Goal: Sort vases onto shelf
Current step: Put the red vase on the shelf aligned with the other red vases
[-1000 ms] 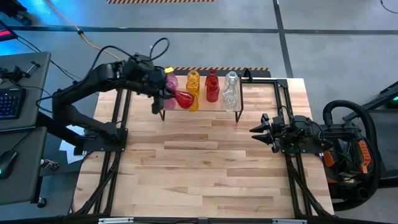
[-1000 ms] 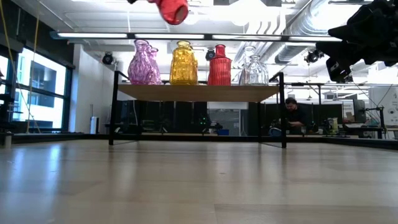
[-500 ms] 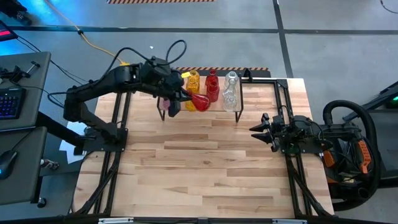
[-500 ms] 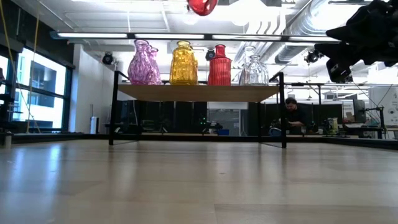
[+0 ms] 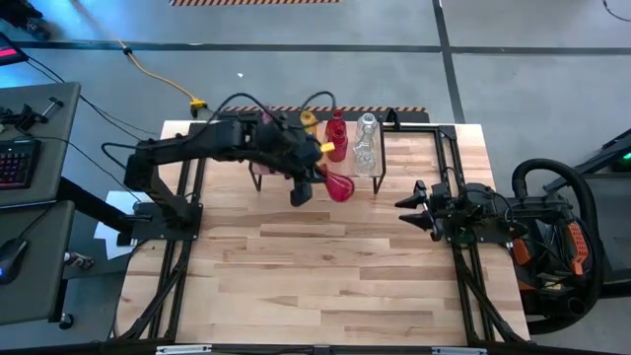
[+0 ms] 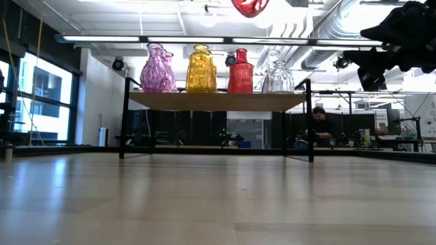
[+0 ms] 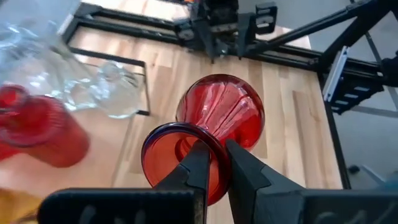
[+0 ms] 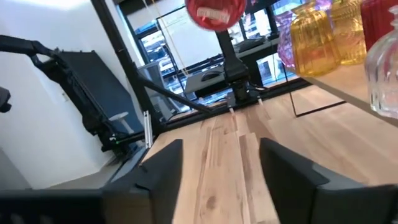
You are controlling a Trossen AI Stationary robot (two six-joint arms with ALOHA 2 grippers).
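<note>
The shelf [image 6: 218, 101] stands at the table's far side on thin black legs. On it stand pink, yellow, red and clear vases [image 6: 278, 76]. My left gripper [image 5: 320, 177] is shut on another red vase [image 5: 339, 185], held in the air just before the shelf's near edge, toward its right end. That vase's round body [image 6: 250, 5] shows high above the shelf top in the low view. My right gripper [image 5: 402, 204] waits open at the table's right side, nothing between its fingers [image 8: 161, 168]. My left gripper holds the red vase by the rim of its mouth [image 7: 217, 143]. One finger [image 7: 198, 165] is inside the mouth and the other [image 7: 244, 169] outside. The fingers slant down toward the table's right. The vase lies along them, body [image 7: 224, 115] foremost, lifted clear.
Black frame rails run along the tabletop's left [image 5: 187, 247] and right [image 5: 463, 281] sides. The wooden tabletop [image 5: 315, 276] before the shelf is bare. A person [image 6: 320, 126] sits in the room beyond the table.
My left gripper has carried the red vase toward the table's right edge, from the shelf's left end past the yellow and red vases to near its right end, and slightly toward the near edge. The vase stays lifted, body foremost.
</note>
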